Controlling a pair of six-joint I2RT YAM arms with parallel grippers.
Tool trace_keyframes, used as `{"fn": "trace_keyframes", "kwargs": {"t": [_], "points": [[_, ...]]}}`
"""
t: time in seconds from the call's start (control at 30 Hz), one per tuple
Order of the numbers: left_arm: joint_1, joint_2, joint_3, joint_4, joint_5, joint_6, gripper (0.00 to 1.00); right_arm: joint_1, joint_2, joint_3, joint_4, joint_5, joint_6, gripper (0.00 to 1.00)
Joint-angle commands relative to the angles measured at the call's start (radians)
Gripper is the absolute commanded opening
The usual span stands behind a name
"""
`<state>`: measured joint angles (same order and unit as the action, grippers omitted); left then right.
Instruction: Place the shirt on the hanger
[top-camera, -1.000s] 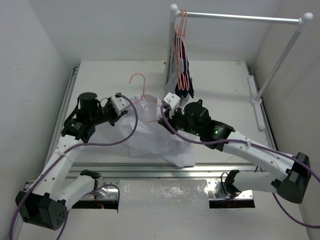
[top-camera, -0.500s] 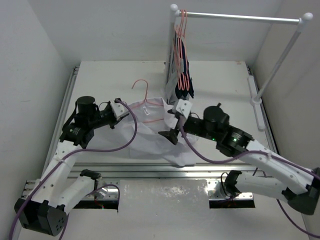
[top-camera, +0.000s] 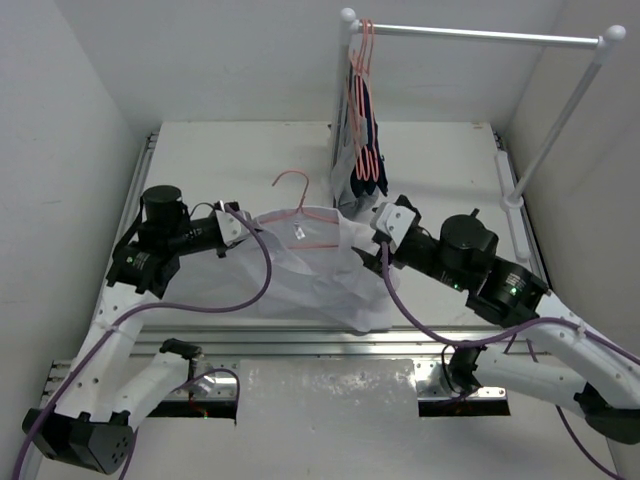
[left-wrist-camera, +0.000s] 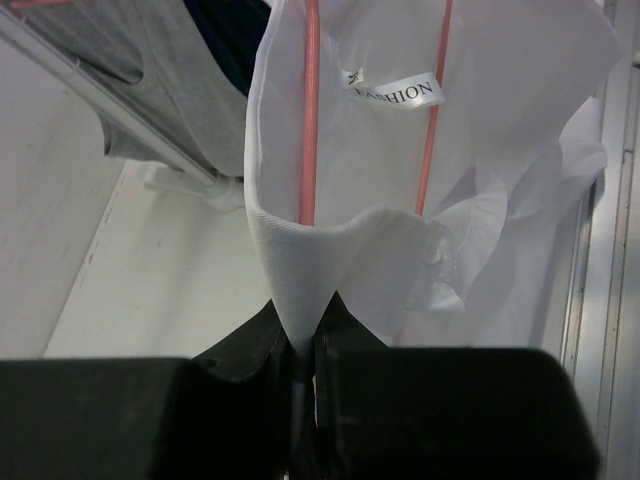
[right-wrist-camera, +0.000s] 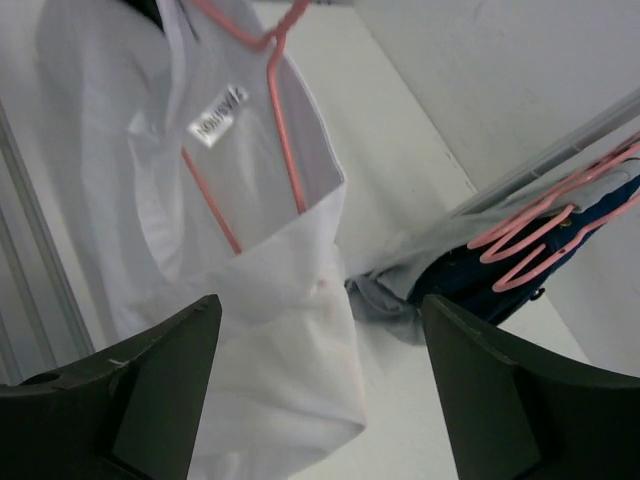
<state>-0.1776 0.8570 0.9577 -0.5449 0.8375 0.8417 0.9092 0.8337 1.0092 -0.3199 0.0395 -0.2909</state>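
Left gripper (left-wrist-camera: 300, 345), on an arm reaching in from the left, is clamped on a folded edge of the one large white thin-fabric shirt (top-camera: 310, 280). The right gripper (right-wrist-camera: 320, 330) hovers with jaws spread beside the shirt's other shoulder, holding nothing. One salmon-pink wire hanger (left-wrist-camera: 310, 120) sits inside the shirt, which drapes on the white desk (top-camera: 430, 160). Its one neck label (left-wrist-camera: 395, 92) reads "…SHION". Beyond, several pink hangers (top-camera: 365, 110) carry navy and grey garments (top-camera: 365, 180).

A white neck label (left-wrist-camera: 392, 92) sewn inside the shirt (left-wrist-camera: 520, 150) is pictured from the left wrist bearing dark capitals, of which "SHION" can be read, the opening letters being unclear, while the same label's print can also be made out from the right wrist.
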Motion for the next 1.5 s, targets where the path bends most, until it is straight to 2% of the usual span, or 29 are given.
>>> {"fn": "trace_keyframes", "kwargs": {"t": [0.0, 0.13, 0.2, 0.27, 0.37, 0.43, 0.63, 0.67, 0.8, 0.9, 1.0, 1.03, 1.13, 1.2, 1.27, 1.33, 1.37, 1.4, 1.43, 1.47], "points": [[-0.008, -0.022, 0.052, -0.032, 0.113, 0.059, 0.00, -0.012, 0.043, 0.057, -0.097, 0.020, -0.068, 0.83], [-0.008, -0.036, 0.065, -0.056, 0.126, 0.072, 0.00, -0.091, 0.131, 0.107, -0.185, -0.134, -0.073, 0.89], [-0.008, -0.041, 0.076, -0.084, 0.129, 0.094, 0.00, -0.163, 0.154, 0.108, -0.156, -0.219, -0.064, 0.89], [-0.008, -0.041, 0.085, -0.093, 0.138, 0.100, 0.00, -0.217, 0.185, 0.103, -0.137, -0.344, -0.059, 0.87], [-0.008, -0.036, 0.093, -0.075, 0.150, 0.083, 0.00, -0.224, 0.241, 0.097, -0.131, -0.444, -0.079, 0.84], [-0.008, -0.030, 0.095, -0.069, 0.167, 0.082, 0.00, -0.224, 0.263, 0.069, -0.065, -0.526, -0.067, 0.79], [-0.008, -0.009, 0.092, -0.056, 0.192, 0.076, 0.00, -0.224, 0.291, 0.054, 0.105, -0.686, 0.010, 0.53], [-0.008, -0.006, 0.089, -0.050, 0.199, 0.073, 0.00, -0.222, 0.294, 0.057, 0.122, -0.702, 0.019, 0.41], [-0.008, 0.005, 0.081, -0.018, 0.229, 0.048, 0.00, -0.222, 0.321, 0.065, 0.183, -0.748, 0.079, 0.06], [-0.008, 0.014, 0.081, 0.010, 0.247, 0.031, 0.00, -0.222, 0.328, 0.068, 0.182, -0.759, 0.088, 0.00], [-0.008, 0.030, 0.081, 0.025, 0.275, 0.025, 0.00, -0.222, 0.320, 0.052, 0.176, -0.745, 0.114, 0.00], [-0.008, 0.037, 0.078, 0.033, 0.282, 0.023, 0.00, -0.222, 0.303, 0.040, 0.182, -0.734, 0.133, 0.04], [-0.008, 0.043, 0.070, 0.043, 0.299, 0.026, 0.00, -0.222, 0.271, -0.012, 0.211, -0.725, 0.214, 0.43], [-0.008, 0.048, 0.067, 0.043, 0.308, 0.042, 0.00, -0.217, 0.278, -0.023, 0.222, -0.725, 0.261, 0.48], [-0.008, 0.054, 0.059, 0.057, 0.319, 0.043, 0.00, -0.207, 0.327, 0.000, 0.211, -0.708, 0.275, 0.47], [-0.008, 0.059, 0.055, 0.075, 0.321, 0.036, 0.00, -0.201, 0.366, 0.022, 0.197, -0.695, 0.282, 0.38], [-0.008, 0.057, 0.053, 0.077, 0.318, 0.033, 0.00, -0.201, 0.386, 0.026, 0.209, -0.688, 0.285, 0.18], [-0.008, 0.056, 0.049, 0.077, 0.310, 0.036, 0.00, -0.201, 0.386, 0.022, 0.220, -0.676, 0.317, 0.09], [-0.008, 0.054, 0.047, 0.074, 0.293, 0.040, 0.00, -0.201, 0.380, 0.002, 0.232, -0.650, 0.323, 0.01], [-0.008, 0.053, 0.044, 0.071, 0.281, 0.043, 0.00, -0.201, 0.357, -0.010, 0.254, -0.632, 0.340, 0.00]]}}
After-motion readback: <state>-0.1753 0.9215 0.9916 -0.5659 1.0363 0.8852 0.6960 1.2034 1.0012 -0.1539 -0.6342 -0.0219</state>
